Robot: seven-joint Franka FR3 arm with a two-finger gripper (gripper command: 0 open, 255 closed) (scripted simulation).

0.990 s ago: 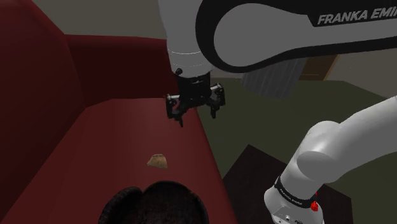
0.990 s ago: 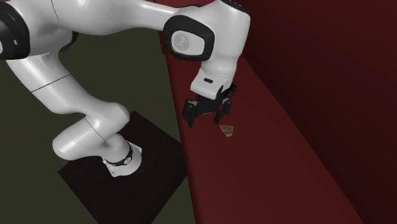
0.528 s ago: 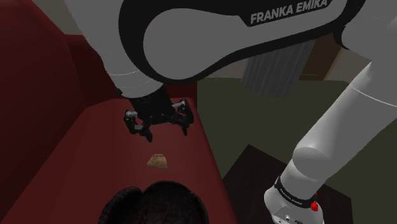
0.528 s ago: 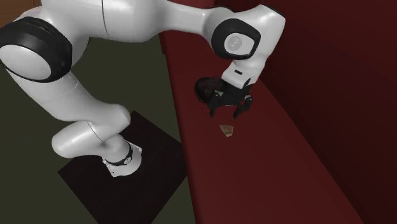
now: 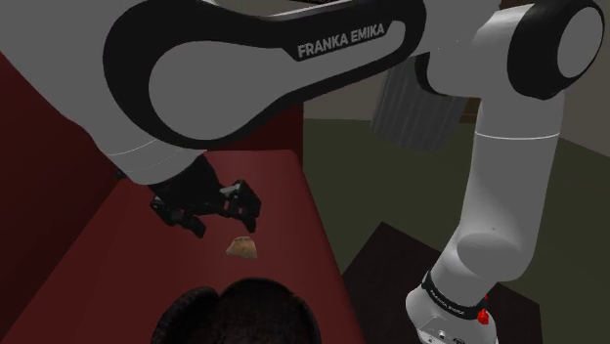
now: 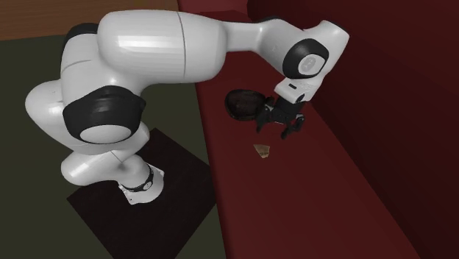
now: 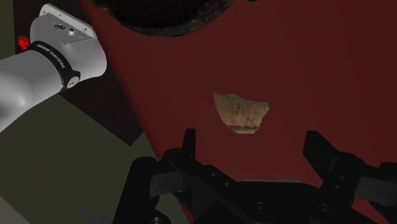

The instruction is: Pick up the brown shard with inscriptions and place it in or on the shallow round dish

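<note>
A small brown shard [image 5: 242, 247] lies flat on the dark red seat [image 5: 117, 254]. It has faint marks on its face in the wrist view [image 7: 240, 112]. My gripper [image 5: 223, 223] hangs open just above and a little beyond it, nothing between the fingers. In the wrist view the two black fingertips [image 7: 189, 143] stand wide apart, with the shard ahead of the gap. From the second exterior view the gripper [image 6: 274, 129] hovers to the right of the dark round dish [image 6: 243, 103]. The dish [image 5: 235, 313] sits at the shoulder view's lower edge and near the shard in the wrist view [image 7: 162, 16].
The dark red backrest [image 6: 382, 88] rises along the seat's far side. The seat's front edge [image 5: 318, 220] drops to a dim olive floor [image 6: 44, 221]. My stand's base [image 6: 140, 184] rests on a black mat beside the seat.
The arm has swung from the seat's front edge inward and lower, bringing the gripper close over the shard. The fingers stay open. The shard and dish have not moved.
</note>
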